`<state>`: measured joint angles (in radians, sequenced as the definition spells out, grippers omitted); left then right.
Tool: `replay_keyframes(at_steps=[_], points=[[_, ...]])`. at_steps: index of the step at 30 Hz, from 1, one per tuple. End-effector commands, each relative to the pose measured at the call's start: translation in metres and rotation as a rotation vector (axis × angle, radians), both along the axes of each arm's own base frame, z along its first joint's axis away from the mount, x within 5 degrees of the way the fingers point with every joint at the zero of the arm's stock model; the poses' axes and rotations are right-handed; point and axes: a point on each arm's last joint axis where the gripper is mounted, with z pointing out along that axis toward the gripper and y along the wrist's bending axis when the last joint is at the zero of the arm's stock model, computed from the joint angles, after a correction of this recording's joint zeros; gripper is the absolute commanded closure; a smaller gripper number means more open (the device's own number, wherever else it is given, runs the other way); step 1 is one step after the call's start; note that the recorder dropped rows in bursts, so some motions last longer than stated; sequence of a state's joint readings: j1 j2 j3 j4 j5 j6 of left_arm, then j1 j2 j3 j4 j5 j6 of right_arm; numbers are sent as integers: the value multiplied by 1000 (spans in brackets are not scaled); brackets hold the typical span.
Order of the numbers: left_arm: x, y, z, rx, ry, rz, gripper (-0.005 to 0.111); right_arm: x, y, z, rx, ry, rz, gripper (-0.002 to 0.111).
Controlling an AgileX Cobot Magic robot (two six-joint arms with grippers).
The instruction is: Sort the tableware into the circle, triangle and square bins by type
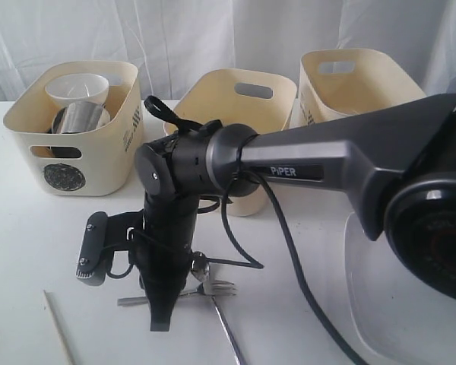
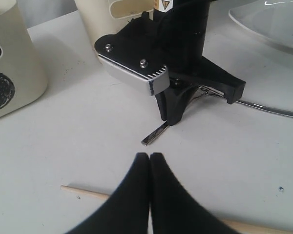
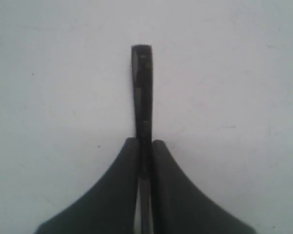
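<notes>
My right gripper [image 1: 159,323] [image 3: 145,141] points down at the table and is shut on the thin steel handle of the fork [image 1: 216,287] [image 3: 141,83]. The handle's end [image 2: 154,135] sticks out past the fingers. A spoon [image 1: 200,263] lies right beside it. My left gripper [image 2: 150,155] is shut and empty, hovering over a wooden chopstick [image 2: 85,193] [image 1: 59,327]. The circle bin [image 1: 64,176] at the back left holds a small white bowl [image 1: 77,90] and a steel mug [image 1: 80,118].
Two more cream bins stand at the back, one in the middle [image 1: 235,99] and one on the right [image 1: 357,80]. A large white plate [image 1: 395,304] [image 2: 273,22] lies at the front right. The right arm's cable [image 1: 289,236] trails across the table.
</notes>
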<state>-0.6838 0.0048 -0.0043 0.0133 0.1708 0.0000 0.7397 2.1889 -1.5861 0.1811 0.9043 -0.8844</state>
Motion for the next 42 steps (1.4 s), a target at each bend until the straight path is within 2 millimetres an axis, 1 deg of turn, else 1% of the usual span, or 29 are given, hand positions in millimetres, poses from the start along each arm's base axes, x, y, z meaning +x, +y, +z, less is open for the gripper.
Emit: replay_keyframes(at_steps=[1,4,6,13,18,21,24,26,30,32,35,37,39,42], points=[[0,0,-1,-2,4,-3,107,-3,-1,19,37,-5,-16,106],[0,0,-1,-2,4,-3,107,-6,-3,52,95,-37,-88,107],[0,0,-1,-2,4,-3,107,-8,-5,69,127,-54,-117,107],[0,0,-1,-2,4,-3,107,-16,-11,113,220,-99,-198,107],[0,0,-1,-2,4,-3,107,-17,-17,151,347,-209,-243,107],[0,0,-1,-2,4,-3,107,-15,-21,162,393,-240,-288,107],[0,0,-1,-2,4,-3,107,-14,-25,160,372,-222,-297,107],[0,0,-1,-2,4,-3,107,-13,-26,155,349,-197,-307,107],[0,0,-1,-2,4,-3,107,-8,-27,151,355,-182,-430,106],[0,0,-1,-2,4,-3,107,-7,-26,151,383,-156,-519,101],[0,0,-1,-2,4,-3,107,-9,-24,148,408,-70,-694,87],[0,0,-1,-2,4,-3,107,-10,-23,138,416,-13,-817,76],[0,0,-1,-2,4,-3,107,-9,-23,124,404,45,-936,70],[0,0,-1,-2,4,-3,107,-12,-19,98,350,120,-1058,68]])
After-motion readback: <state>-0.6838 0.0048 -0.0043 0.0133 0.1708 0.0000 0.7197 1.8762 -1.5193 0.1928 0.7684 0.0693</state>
